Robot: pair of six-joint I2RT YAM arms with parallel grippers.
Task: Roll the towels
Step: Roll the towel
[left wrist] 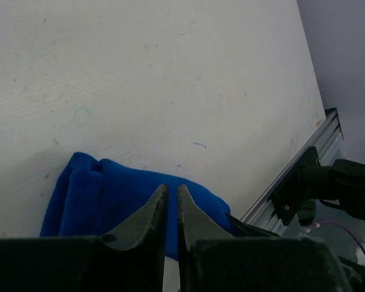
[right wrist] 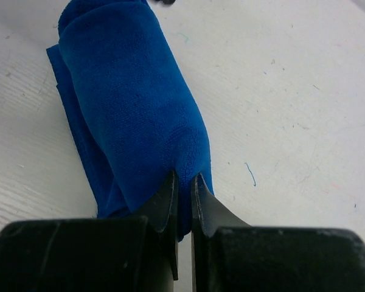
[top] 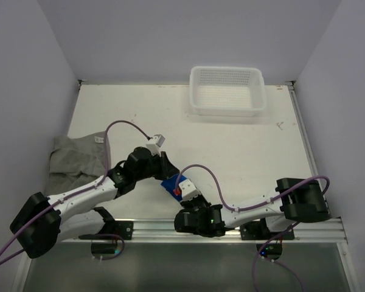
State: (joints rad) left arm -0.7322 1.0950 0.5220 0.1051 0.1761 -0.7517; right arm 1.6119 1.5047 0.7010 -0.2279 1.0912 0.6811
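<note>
The blue towel lies rolled into a short thick roll near the table's front edge, between the two grippers. My right gripper is shut on the near end of the blue towel, with cloth pinched between its fingers; in the top view the right gripper sits at the roll's right end. My left gripper is shut, its tips just above the blue towel, with no cloth seen between them; in the top view the left gripper is at the roll's far side. The grey towel lies crumpled at the table's left edge.
A white perforated basket stands at the back of the table, right of centre. The metal rail runs along the front edge, by the arm bases. White walls close in the table on the left, back and right.
</note>
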